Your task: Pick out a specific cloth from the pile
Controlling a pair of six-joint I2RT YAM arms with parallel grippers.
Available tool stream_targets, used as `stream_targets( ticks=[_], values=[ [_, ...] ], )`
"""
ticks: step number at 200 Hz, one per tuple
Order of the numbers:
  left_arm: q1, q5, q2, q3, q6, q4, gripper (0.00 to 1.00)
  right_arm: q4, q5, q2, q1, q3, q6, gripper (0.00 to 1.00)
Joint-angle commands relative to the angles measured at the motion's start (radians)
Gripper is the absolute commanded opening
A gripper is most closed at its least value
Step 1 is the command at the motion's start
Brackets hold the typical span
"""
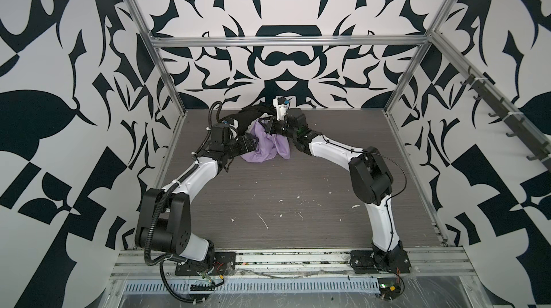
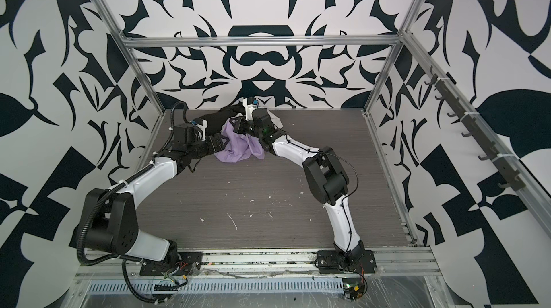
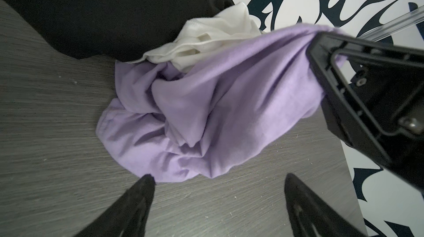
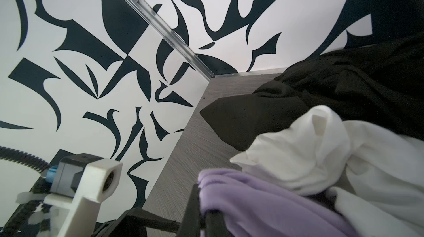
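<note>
While the right claw (image 3: 315, 41) is clamped on an upper fold of the lavender cloth (image 3: 206, 114), holding that edge up off the tabletop (image 3: 46, 121), the rest of it sags in wrinkles onto the wood at the near side of the pile (image 1: 250, 115), close to the back wall. Its far side touches the white cloth (image 3: 218, 34), which lies against the black cloth (image 3: 114, 13). The left claw (image 3: 218, 178) stands wide and holds nothing, just short of the lavender cloth's near edge.

Colour of the cloth (image 3: 206, 114): plain lavender. The white cloth (image 3: 218, 31) and black cloth (image 3: 103, 13): unpatterned. Desk (image 1: 298, 187): grey woodgrain, white flecks. Walls (image 1: 283, 8): black shapes on white.
</note>
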Motion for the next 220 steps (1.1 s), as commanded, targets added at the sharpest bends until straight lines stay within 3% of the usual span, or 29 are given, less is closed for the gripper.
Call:
stream_targets(
  ticks=[1,220],
  values=[
    [0.005,-0.005,-0.03,-0.019,0.017,0.01,0.91,0.129,-0.032,-0.065,0.005,0.069,-0.046,0.0],
    [0.006,0.056,-0.03,-0.064,0.034,0.074,0.91,0.104,-0.088,-0.109,-0.003,0.242,-0.058,0.0]
  ],
)
